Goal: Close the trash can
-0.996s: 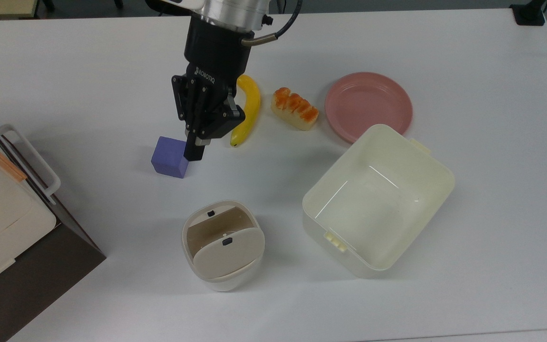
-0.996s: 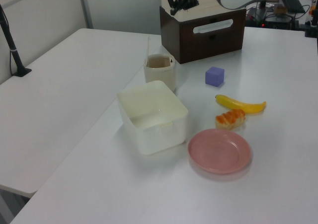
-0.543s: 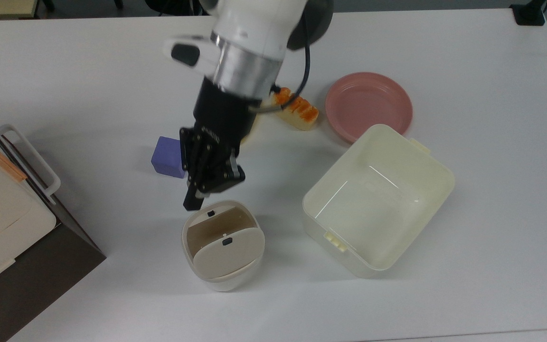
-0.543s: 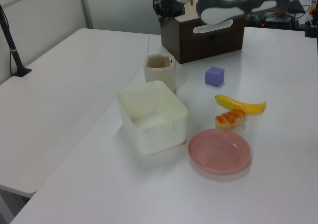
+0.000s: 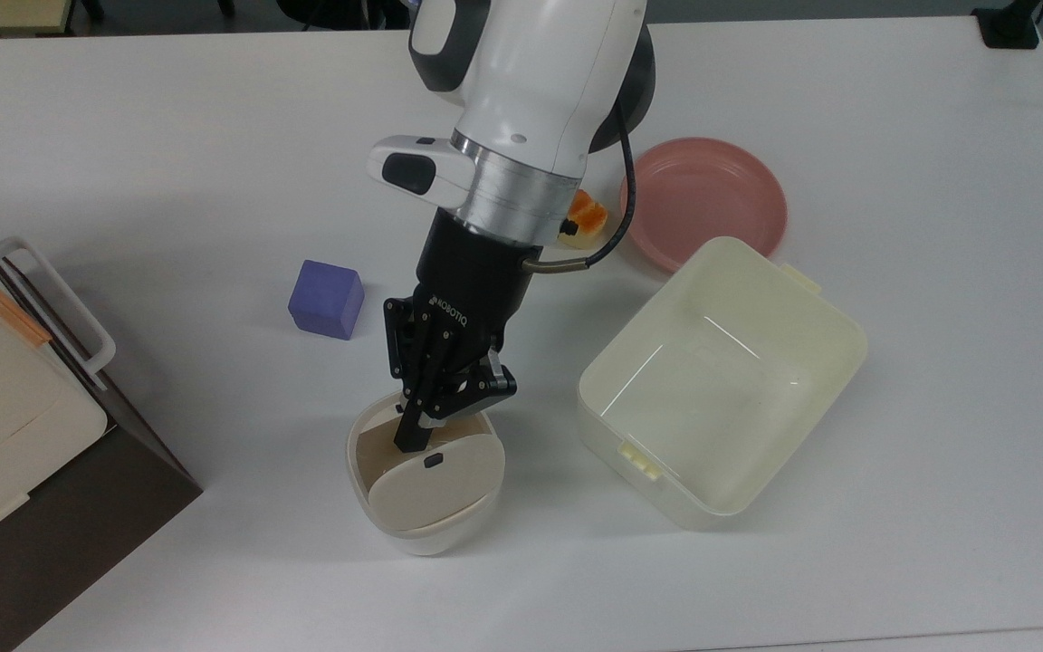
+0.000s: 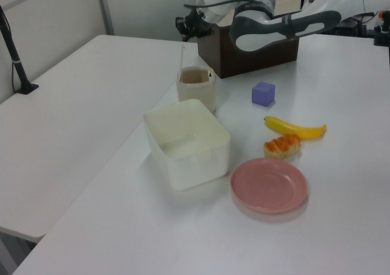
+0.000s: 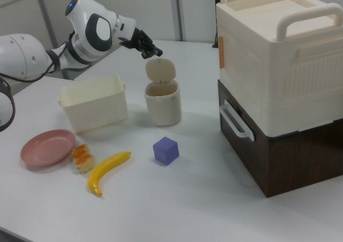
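White rounded-square plastic trash can (image 5: 422,525) stands on the white table (image 5: 938,453), between the purple cube (image 5: 326,299) and the cream lidless rectangular tub (image 5: 721,380). Its beige hinged flat lid (image 7: 160,70) is raised upright, leaving the opening exposed. The black two-finger gripper (image 5: 415,442) hangs above the can near the lid's upper edge, fingers drawn together and holding nothing.

Likely faults:
- Pushing on the hinge side instead of the free edge would probably tip or slide the light can rather than swing the lid down.
- A descent into the opening could jam the fingertips against the inner wall.
- A glancing contact may let the lid spring back upright.
- A toppled can could knock the tub, which stands near.
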You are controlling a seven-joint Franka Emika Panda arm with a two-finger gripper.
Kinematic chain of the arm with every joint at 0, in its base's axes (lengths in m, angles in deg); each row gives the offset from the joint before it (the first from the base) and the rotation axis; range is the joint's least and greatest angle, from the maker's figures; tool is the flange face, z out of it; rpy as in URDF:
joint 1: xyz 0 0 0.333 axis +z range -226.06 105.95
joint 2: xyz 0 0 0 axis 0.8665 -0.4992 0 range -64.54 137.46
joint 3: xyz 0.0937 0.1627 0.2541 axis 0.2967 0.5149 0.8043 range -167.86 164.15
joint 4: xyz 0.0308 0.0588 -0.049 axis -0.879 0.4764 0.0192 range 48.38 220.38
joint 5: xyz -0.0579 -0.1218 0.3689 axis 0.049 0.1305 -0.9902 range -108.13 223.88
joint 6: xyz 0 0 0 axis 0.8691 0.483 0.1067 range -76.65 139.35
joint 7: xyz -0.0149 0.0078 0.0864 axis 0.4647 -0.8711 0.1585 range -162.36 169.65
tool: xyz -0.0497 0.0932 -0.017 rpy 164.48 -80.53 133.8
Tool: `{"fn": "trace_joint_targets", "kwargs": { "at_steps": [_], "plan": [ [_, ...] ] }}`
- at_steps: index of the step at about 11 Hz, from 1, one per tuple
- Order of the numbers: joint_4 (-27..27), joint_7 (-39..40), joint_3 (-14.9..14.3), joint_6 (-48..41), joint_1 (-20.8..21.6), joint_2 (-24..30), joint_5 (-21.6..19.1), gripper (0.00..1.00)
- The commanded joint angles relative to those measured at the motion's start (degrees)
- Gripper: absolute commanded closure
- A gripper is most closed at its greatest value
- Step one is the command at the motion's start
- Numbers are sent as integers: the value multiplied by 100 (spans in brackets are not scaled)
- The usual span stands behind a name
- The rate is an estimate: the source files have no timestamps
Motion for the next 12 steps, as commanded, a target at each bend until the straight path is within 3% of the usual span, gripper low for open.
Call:
{"fn": "trace_joint_targets", "kwargs": {
  "at_steps": [1, 6, 12],
  "plan": [
    [-65, -283, -179, 245, 161, -22, 140, 100],
    [-391, -336, -249, 316, 319, -215, 193, 100],
    [-119, 110, -188, 123, 302, -242, 369, 100]
  ]
}}
